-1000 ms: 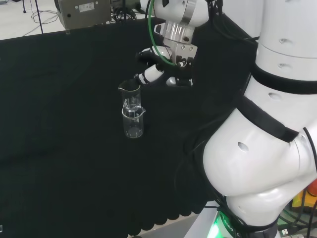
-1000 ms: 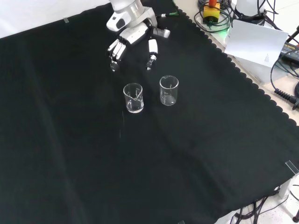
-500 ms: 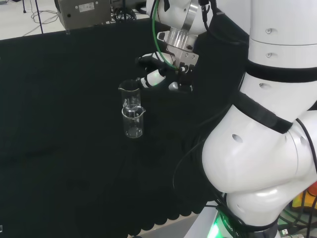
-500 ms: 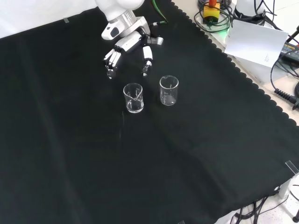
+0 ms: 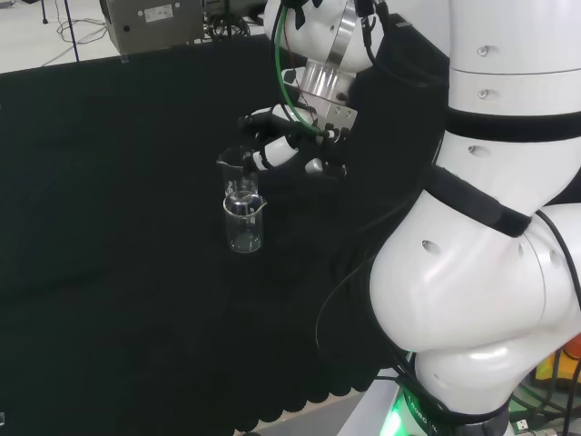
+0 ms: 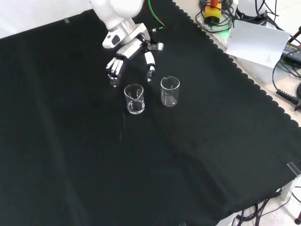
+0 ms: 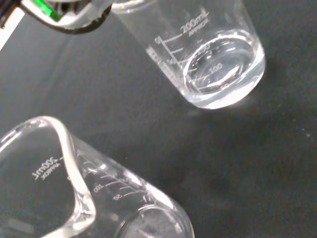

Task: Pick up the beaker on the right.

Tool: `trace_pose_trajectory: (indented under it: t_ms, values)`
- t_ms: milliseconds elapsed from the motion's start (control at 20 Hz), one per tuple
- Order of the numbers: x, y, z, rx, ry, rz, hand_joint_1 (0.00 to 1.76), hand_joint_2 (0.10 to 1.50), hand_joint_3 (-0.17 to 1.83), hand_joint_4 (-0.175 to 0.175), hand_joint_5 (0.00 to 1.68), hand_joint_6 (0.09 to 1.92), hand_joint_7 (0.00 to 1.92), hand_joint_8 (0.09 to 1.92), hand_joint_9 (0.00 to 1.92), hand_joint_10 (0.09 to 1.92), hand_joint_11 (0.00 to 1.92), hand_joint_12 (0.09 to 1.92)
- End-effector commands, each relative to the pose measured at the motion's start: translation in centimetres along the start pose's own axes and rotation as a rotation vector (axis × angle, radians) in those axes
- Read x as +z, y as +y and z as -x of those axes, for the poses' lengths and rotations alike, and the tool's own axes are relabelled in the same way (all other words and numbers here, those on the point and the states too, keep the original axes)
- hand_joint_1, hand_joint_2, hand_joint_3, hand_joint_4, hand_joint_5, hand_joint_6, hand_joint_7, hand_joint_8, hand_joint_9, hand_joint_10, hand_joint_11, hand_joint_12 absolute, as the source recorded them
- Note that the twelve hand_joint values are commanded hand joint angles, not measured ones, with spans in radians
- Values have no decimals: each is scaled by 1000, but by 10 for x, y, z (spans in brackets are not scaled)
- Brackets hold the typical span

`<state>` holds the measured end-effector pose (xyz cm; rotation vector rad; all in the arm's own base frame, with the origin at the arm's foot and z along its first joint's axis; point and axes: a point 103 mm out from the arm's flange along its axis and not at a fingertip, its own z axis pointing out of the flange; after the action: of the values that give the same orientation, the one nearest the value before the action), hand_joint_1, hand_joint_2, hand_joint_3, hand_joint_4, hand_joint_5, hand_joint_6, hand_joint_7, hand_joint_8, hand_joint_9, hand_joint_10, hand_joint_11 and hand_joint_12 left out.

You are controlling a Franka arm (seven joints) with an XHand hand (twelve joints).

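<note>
While the two small clear glass beakers are standing upright on the desk covered in black cloth point(image 6: 211, 155), the black and white hand point(image 6: 131, 49) is hanging just beyond them with its fingers point(image 6: 114, 70) relaxed and spread, pointing down toward the cloth and gripping nothing. In the front view the hand is reaching in from the top, and its thumb point(image 6: 150, 63) is sitting apart from the other fingers, so that the gap between them is facing the glassware below.

The beaker on the right in the front view point(image 6: 170, 91) is standing near the thumb's tip but clear of it; it is the one the task names. The beaker on the left in the front view point(image 6: 134, 99), which has a pouring spout on its rim, is standing just beside it, a little nearer the camera, and the two are not touching. Both are looking empty.

In the head view the two beakers are lining up one behind the other, the right-hand one nearer and lower, the other partly hidden behind it, while the hand is hovering to the right of the farther one with its fingertips close to that rim. Whether they are touching it I cannot tell.

In the wrist view both beakers are showing printed measuring scales on their walls.
</note>
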<state>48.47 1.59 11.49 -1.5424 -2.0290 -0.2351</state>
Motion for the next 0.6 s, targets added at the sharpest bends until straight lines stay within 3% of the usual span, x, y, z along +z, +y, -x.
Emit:
trace_pose_trajectory:
  t_ms: [50, 250, 600]
  values:
    - [14, 7, -6, -51, 4, -17, 842, 568, 598, -23, 429, 87, 224, 679, 378, 659, 4, 1409]
    - [20, 11, -11, -80, 19, 12, 857, 563, 600, -23, 430, 87, 218, 676, 375, 656, 1, 1410]
    - [28, 15, -9, -63, 46, 41, 907, 551, 609, -24, 447, 87, 224, 676, 379, 652, 10, 1407]
